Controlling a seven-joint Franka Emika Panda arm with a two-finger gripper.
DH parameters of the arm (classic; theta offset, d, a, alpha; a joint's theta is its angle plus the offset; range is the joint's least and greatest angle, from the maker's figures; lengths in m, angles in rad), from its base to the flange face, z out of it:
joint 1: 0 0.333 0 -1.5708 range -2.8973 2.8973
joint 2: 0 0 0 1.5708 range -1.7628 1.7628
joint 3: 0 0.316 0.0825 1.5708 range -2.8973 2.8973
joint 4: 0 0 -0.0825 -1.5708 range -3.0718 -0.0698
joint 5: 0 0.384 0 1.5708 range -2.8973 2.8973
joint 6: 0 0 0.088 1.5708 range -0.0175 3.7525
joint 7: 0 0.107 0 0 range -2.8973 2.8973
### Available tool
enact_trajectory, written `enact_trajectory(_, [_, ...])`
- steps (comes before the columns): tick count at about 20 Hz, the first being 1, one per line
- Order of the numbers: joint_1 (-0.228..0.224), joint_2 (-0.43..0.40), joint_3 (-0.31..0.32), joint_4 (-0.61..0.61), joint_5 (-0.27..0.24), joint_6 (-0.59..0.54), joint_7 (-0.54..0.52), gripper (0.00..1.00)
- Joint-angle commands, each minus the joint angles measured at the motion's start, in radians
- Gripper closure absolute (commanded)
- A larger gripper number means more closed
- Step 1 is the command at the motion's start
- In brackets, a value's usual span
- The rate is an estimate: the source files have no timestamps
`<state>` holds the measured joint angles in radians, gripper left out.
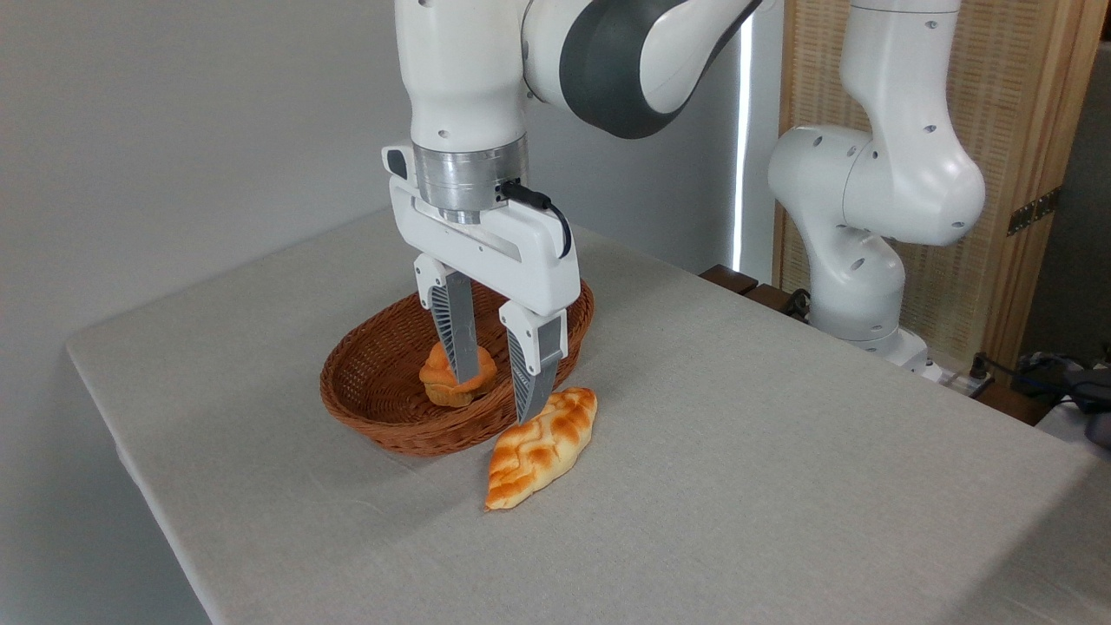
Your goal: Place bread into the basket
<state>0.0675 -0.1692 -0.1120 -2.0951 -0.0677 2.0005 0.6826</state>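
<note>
One bread [542, 447] beside basket [373, 408]

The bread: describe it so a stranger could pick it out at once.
Find the reddish-brown wicker basket in the middle of the grey table. The bread lies on the cloth just outside the basket's near right rim. It is long, pointed and criss-crossed, unlike the small round bun inside the basket.

Grey wall [174, 130], slatted wooden screen [1024, 130]
</note>
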Motion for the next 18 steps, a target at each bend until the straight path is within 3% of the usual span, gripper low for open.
enact_trajectory(1, [0.0,-0.012,0.005,0.009,0.002,-0.063,0.014,0.0])
enact_trajectory(14, [0.0,-0.015,-0.002,0.009,0.002,-0.071,0.012,0.0])
enact_trajectory(18, [0.0,-0.012,0.006,0.006,0.006,-0.011,0.014,0.0])
